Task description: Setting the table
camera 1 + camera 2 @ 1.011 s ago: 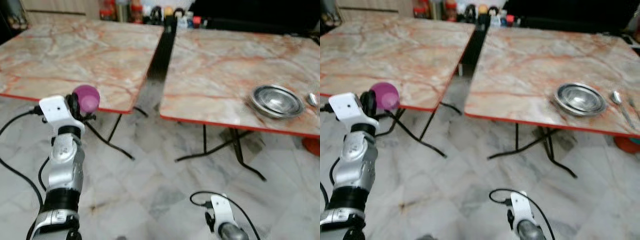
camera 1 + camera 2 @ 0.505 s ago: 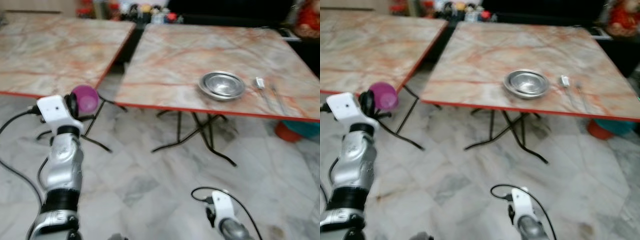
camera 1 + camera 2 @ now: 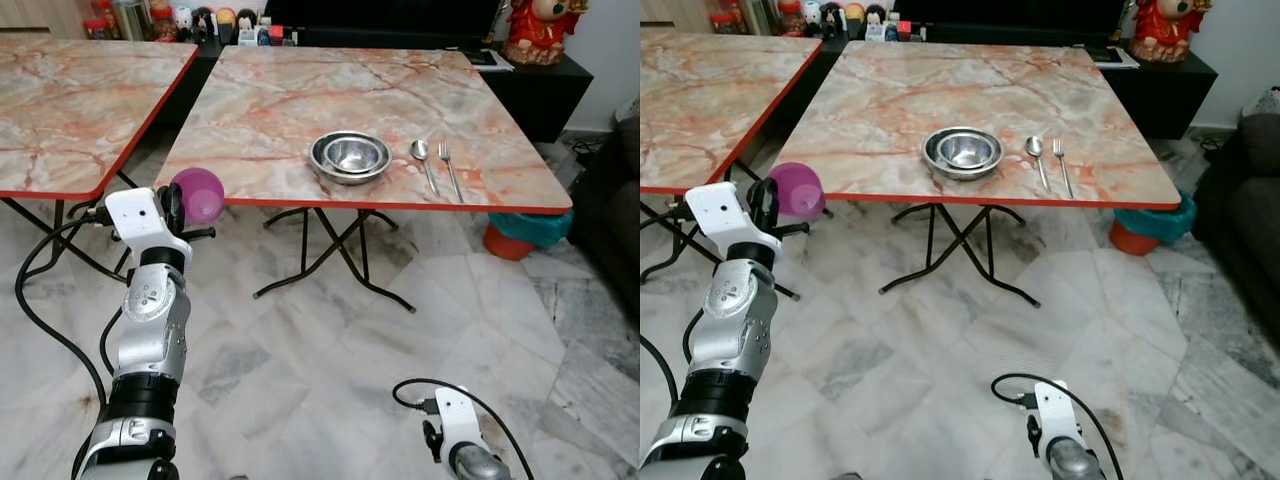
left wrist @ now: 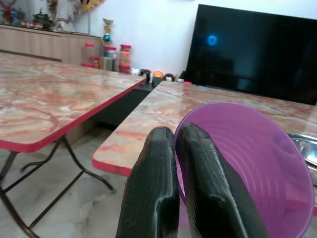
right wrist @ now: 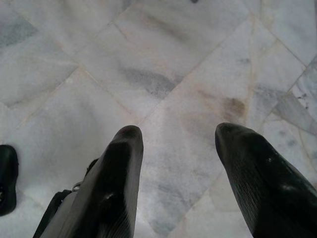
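Note:
My left gripper (image 3: 178, 211) is raised in front of me, shut on the rim of a purple plastic cup (image 3: 198, 193); the left wrist view shows both black fingers (image 4: 153, 188) pinching the cup's (image 4: 242, 163) edge. Ahead stands a marble-topped table (image 3: 300, 110) with a red edge. On it sit stacked steel bowls (image 3: 350, 156), with a spoon (image 3: 423, 160) and a fork (image 3: 448, 166) just to their right. The cup is short of the table's near left corner. My right gripper (image 5: 178, 183) hangs low over the floor, open and holding nothing.
A second marble table (image 3: 70, 100) stands to the left, with a narrow gap between the two. Jars and bottles (image 3: 190, 20) line the back, beside a black TV cabinet (image 3: 540, 90). A teal and orange bin (image 3: 520, 232) sits under the table's right corner. A dark sofa (image 3: 625, 190) is at the right.
The camera has swung right, so the table with bowls now sits centred. My left arm still holds the purple cup in the same pose. The right arm still hangs low.

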### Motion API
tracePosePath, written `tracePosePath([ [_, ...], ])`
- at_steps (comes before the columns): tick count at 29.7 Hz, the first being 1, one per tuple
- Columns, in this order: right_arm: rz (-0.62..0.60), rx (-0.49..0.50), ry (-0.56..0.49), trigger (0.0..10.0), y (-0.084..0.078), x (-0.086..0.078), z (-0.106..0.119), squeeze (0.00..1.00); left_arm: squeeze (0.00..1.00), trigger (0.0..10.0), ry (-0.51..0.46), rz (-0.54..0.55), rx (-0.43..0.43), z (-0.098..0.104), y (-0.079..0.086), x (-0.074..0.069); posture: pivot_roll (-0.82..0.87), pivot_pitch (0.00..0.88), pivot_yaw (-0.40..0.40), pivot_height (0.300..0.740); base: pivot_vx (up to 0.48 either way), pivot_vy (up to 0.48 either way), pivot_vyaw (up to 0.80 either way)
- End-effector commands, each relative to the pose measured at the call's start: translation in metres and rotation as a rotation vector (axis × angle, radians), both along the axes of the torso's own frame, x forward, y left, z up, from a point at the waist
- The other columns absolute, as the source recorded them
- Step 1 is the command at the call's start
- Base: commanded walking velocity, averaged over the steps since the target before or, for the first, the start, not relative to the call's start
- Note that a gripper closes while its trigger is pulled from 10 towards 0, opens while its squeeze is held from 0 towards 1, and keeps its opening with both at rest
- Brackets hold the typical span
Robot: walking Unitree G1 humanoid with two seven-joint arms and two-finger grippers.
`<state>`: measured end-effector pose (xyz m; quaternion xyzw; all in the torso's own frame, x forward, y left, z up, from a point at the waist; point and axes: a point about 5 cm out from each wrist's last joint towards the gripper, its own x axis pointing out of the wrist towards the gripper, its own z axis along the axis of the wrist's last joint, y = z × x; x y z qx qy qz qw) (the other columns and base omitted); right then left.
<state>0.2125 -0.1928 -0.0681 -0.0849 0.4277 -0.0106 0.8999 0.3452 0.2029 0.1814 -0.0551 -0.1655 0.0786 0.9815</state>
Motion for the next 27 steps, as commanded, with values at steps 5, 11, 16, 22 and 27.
tracePosePath([
  [5, 0.007, 0.008, -0.01, 10.0, -0.0009, 0.0021, 0.0015, 0.0, 0.0, 10.0, -0.016, 0.008, 0.029, 0.0073, -0.0019, 0.001, 0.11, 0.098, -0.089, 0.715, 0.326, 0.0, 0.0],
  [11, 0.01, 0.01, -0.015, 10.0, -0.0004, 0.0036, 0.0024, 0.0, 0.0, 10.0, -0.02, 0.012, 0.03, 0.0086, -0.0015, 0.0008, 0.11, 0.092, -0.086, 0.715, 0.361, 0.0, 0.0],
  [16, 0.006, 0.012, -0.017, 10.0, 0.0008, 0.0037, 0.0022, 0.0, 0.0, 10.0, -0.024, 0.007, 0.039, 0.0109, -0.0016, 0.0017, 0.11, 0.086, -0.079, 0.715, 0.367, 0.0, 0.0],
  [22, 0.003, 0.011, -0.01, 10.0, 0.0022, 0.0024, 0.0012, 0.0, 0.0, 10.0, -0.032, -0.007, 0.049, 0.0146, -0.003, 0.0033, 0.11, 0.079, -0.068, 0.715, 0.369, 0.0, 0.0],
  [27, -0.002, 0.013, -0.011, 10.0, 0.0031, 0.002, 0.0008, 0.0, 0.0, 10.0, -0.031, -0.028, 0.057, 0.0154, -0.0055, 0.0043, 0.11, 0.079, -0.063, 0.715, 0.372, 0.0, 0.0],
])
